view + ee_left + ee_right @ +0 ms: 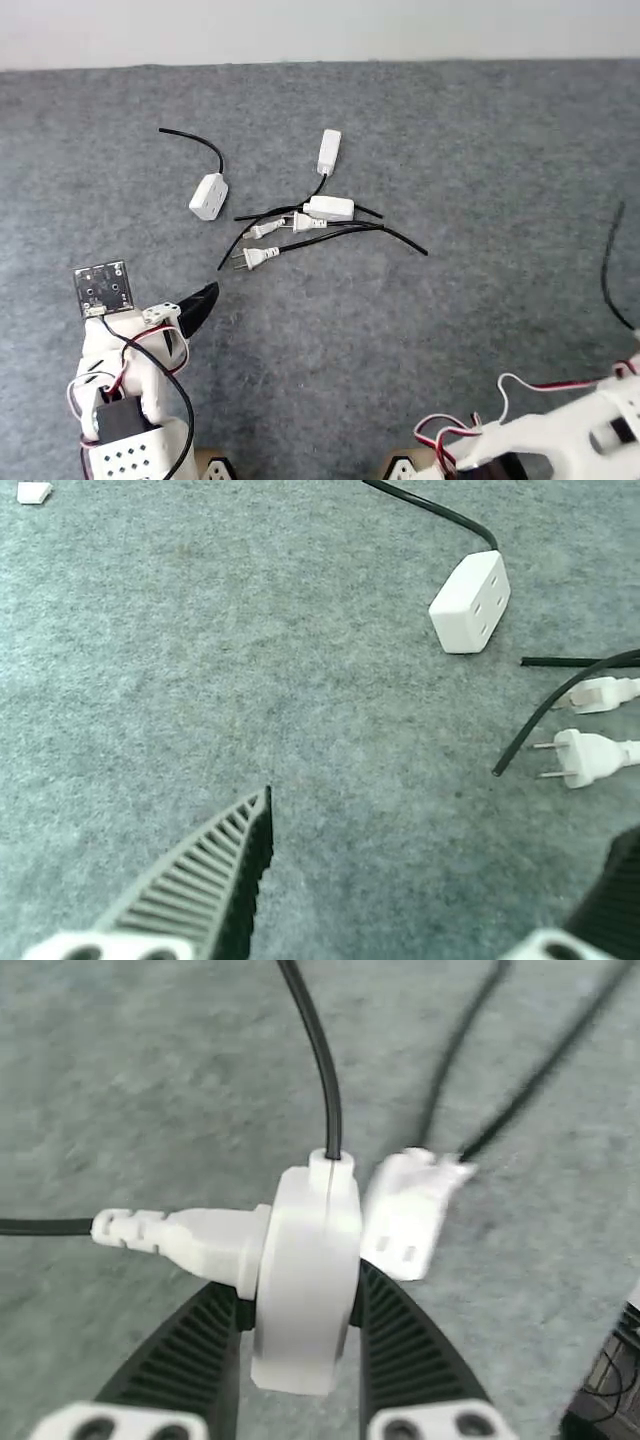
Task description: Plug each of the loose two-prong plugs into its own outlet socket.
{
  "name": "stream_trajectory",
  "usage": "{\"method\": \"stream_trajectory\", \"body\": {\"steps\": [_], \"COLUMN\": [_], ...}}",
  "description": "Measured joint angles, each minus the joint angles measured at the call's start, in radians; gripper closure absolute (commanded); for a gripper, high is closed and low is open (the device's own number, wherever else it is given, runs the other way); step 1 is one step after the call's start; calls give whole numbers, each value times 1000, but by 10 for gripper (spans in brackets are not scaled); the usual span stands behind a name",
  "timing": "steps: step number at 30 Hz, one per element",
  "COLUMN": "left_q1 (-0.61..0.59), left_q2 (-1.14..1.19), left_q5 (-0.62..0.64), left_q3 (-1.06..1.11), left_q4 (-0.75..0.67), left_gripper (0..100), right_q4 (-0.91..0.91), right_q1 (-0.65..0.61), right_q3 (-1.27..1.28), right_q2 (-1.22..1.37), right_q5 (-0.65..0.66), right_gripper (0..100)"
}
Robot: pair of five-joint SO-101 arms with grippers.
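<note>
My right pincer (300, 1305) grips a rectangular socket (305, 1270), plug (195, 1238) already in — my left pincer (445, 820) gapes empty above the desk (200, 660); I'd lower it squarely over the loose plug (590, 756) nearby.

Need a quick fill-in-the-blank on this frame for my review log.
The left gripper has its jaws ____.
The right gripper is shut on a rectangular white ____.
The loose plug nearest the left gripper has ____ prongs.
Missing words: open; socket; two.
</note>
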Motion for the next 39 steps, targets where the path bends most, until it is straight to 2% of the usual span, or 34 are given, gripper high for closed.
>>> {"method": "stream_trajectory", "body": {"steps": [7,17,20,24,33,39], "left_q1": [0,0,0,0,-44,-46], "left_q2": [0,0,31,176,666,884], "left_q5": [0,0,0,0,0,0], "left_q3": [0,0,-11,-69,-259,-379], "left_q4": [83,92,106,106,-23,-41], "left_gripper": [532,532,532,532,532,532], "right_q4": [-101,-130,-187,-238,-244,-120], "right_q1": [43,41,41,26,8,11], "right_q3": [25,-157,-193,-204,-204,-204], "right_q2": [41,407,503,597,631,470], "right_q5": [3,5,5,11,57,57], "right_gripper": [988,986,927,828,819,818]}}
